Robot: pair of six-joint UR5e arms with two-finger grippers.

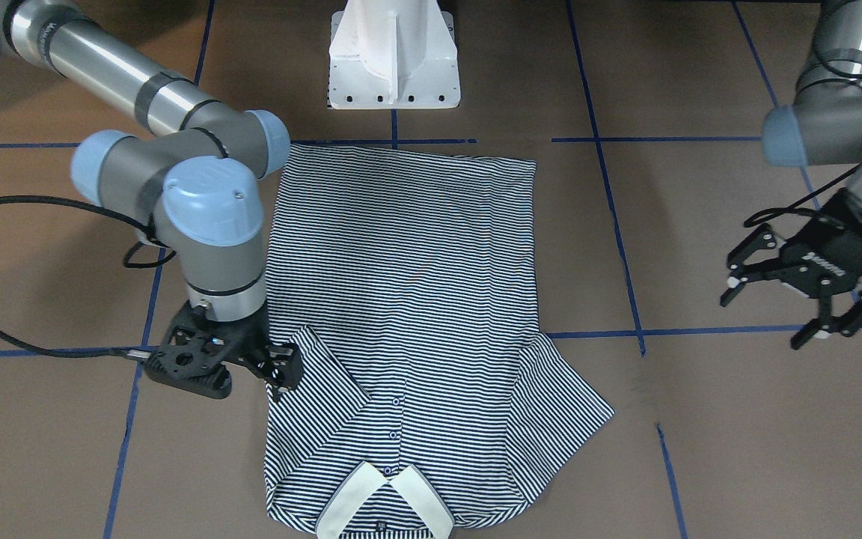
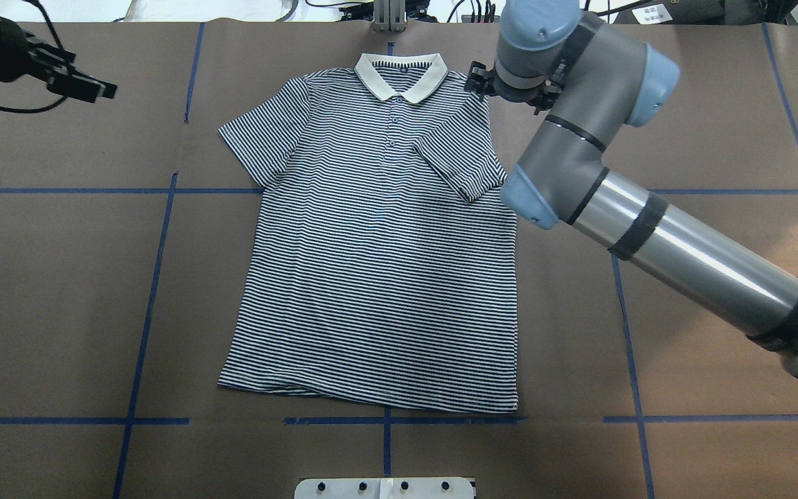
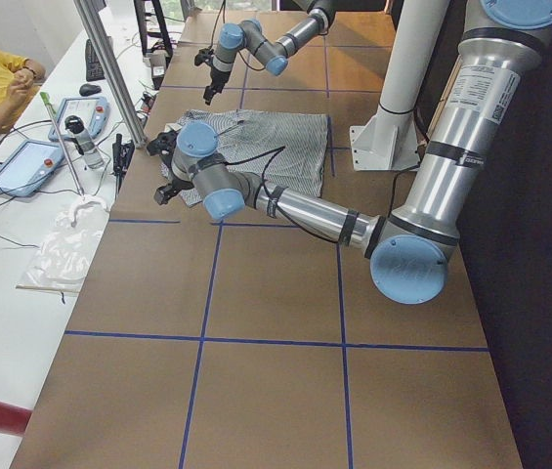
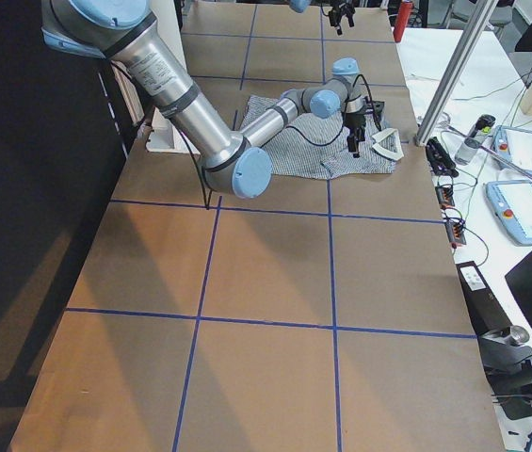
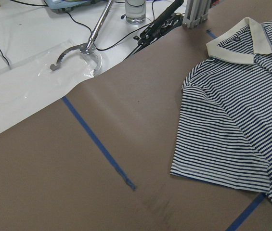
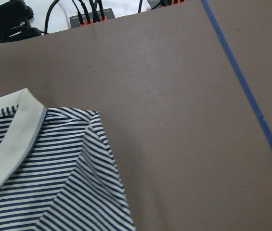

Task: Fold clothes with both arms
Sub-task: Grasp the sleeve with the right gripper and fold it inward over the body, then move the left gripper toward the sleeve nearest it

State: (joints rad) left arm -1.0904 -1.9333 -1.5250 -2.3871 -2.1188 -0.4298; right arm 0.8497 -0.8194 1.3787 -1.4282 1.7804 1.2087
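The right hand [image 1: 281, 368] sits low at the edge of the folded-in sleeve [image 1: 326, 378]; it is spread apart. The left hand [image 1: 768, 318] hangs spread apart, well clear of the polo shirt [image 1: 401, 284] lying flat on the counter [image 1: 700, 419].

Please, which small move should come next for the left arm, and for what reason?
Probably bring the left tool down to the outer edge of the spread sleeve on its side. That sleeve lies flat and unfolded, while the other sleeve is already folded onto the shirt, and the left tool hangs open, apart from the cloth.
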